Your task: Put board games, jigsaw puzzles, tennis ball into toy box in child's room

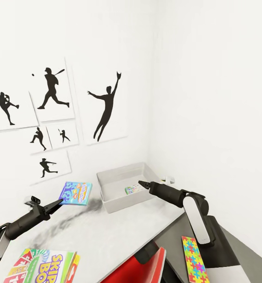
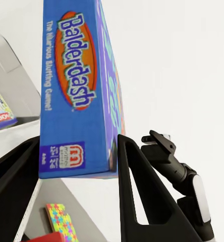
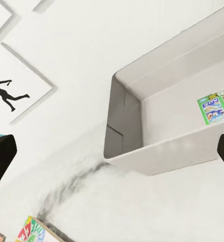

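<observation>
The surface (image 1: 107, 232) spreads pale below me, with the toy box (image 1: 107, 184) in the corner against the wall, one small game box (image 1: 133, 189) already lying inside. My left gripper (image 1: 59, 202) is clamped on the blue Balderdash board game (image 1: 76, 192), lifted clear so it can travel over the rim. My right gripper (image 1: 141, 183) hangs above the bin, fingers apart, holding nothing. A jigsaw puzzle (image 1: 194, 259) waits on the lower section.
</observation>
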You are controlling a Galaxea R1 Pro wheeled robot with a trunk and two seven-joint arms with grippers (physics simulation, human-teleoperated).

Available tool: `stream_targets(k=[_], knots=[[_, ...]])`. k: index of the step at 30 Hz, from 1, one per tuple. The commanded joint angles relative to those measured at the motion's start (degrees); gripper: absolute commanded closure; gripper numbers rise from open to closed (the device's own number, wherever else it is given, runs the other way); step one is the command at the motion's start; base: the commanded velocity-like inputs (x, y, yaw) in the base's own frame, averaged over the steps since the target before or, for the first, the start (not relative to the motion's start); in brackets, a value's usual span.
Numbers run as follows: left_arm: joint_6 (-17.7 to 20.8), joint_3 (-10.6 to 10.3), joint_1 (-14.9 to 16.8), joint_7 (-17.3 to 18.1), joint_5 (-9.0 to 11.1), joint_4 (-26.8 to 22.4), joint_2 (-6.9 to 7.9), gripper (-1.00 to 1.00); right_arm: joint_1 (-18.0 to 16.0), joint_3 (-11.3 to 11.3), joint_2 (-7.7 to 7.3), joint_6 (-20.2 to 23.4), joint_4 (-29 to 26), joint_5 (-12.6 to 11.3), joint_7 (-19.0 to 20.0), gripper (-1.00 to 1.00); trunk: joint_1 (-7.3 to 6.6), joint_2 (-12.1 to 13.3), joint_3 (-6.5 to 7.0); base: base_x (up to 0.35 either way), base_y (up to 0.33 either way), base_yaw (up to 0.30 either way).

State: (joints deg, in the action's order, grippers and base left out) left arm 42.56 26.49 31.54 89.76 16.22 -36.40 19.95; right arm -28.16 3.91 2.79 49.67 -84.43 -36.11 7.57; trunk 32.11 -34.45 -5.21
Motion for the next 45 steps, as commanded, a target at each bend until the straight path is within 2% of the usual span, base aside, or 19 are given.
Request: stream_targets(k=[1, 40, 45], knots=[[0.59, 0.02, 0.04, 0.24, -0.05, 0.01, 0.0, 1.0, -0.05, -0.1, 0.02, 0.25, -0.03, 0.43, 0.46, -1.0, 0.03, -0.09, -0.11, 0.135, 0.0, 0.049], [0.93, -0.03, 0.08, 0.24, -0.07, 0.01, -0.28, 1.0, 0.03, -0.13, -0.1, 0.23, -0.03, 0.51, 0.67, -1.0, 0.03, -0.09, -0.11, 0.008, 0.0, 0.002], [2.38, -0.12, 1.65, 0.24, -0.01, -0.69, -0.32, 1.0, 0.04, -0.13, -0.16, 0.32, -0.03, 0.51, 0.75, -1.0, 0.03, -0.09, -0.11, 0.0, 0.0, 0.0]])
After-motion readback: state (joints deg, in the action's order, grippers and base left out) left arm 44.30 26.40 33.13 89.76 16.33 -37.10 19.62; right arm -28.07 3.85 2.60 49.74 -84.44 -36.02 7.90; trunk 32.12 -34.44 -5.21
